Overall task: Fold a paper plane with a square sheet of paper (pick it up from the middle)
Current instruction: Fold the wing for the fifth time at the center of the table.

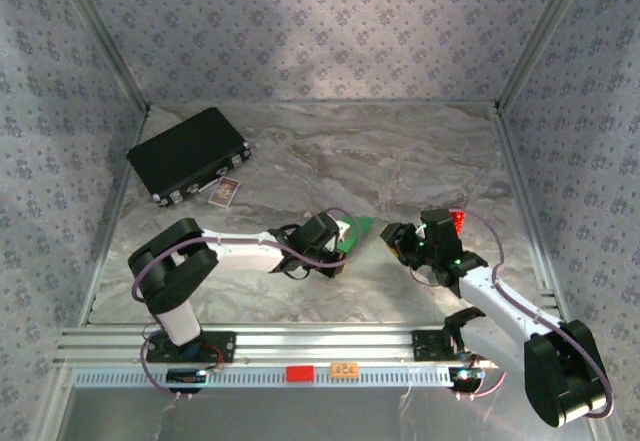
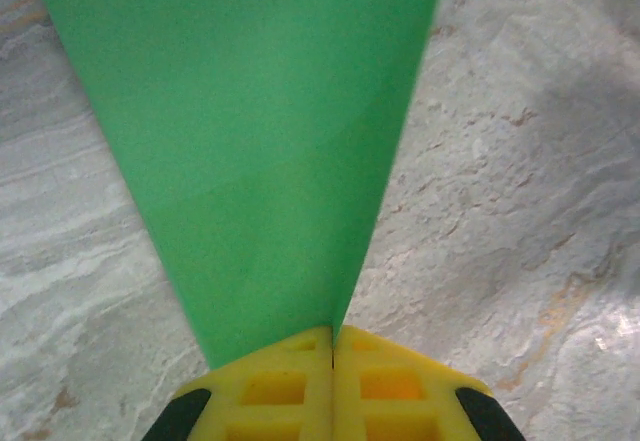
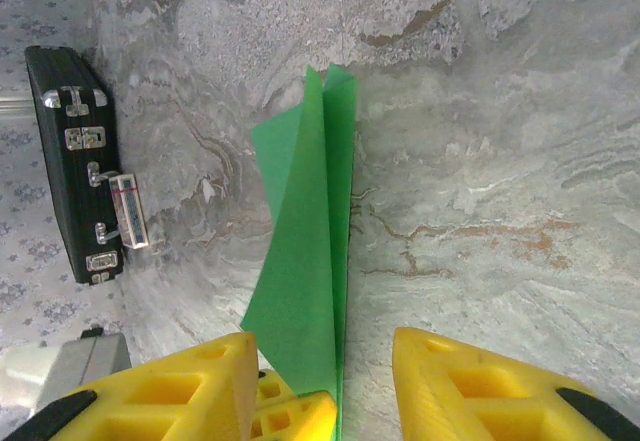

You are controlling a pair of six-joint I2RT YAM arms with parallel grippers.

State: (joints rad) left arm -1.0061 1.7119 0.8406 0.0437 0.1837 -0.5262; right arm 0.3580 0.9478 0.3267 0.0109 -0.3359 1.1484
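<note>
Found paper plane [image 2: 250, 141] part-folded, layers splayed toward 12 o'clock. The left gripper [image 2: 332, 361] pinched its tail and the right gripper [image 3: 320, 349] gaped short of it. Final creasing judged outstanding.

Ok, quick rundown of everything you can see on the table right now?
paper: one, bright green, folded, mid-table between the arms
case: one, black, far left corner
small card: one, pale with red, beside the case
red object: one, red, by the right arm; too small to identify
table: one, grey marbled, under everything
left gripper: one, yellow fingers, shut on the paper
right gripper: one, yellow fingers, open, to the right of the paper
</note>
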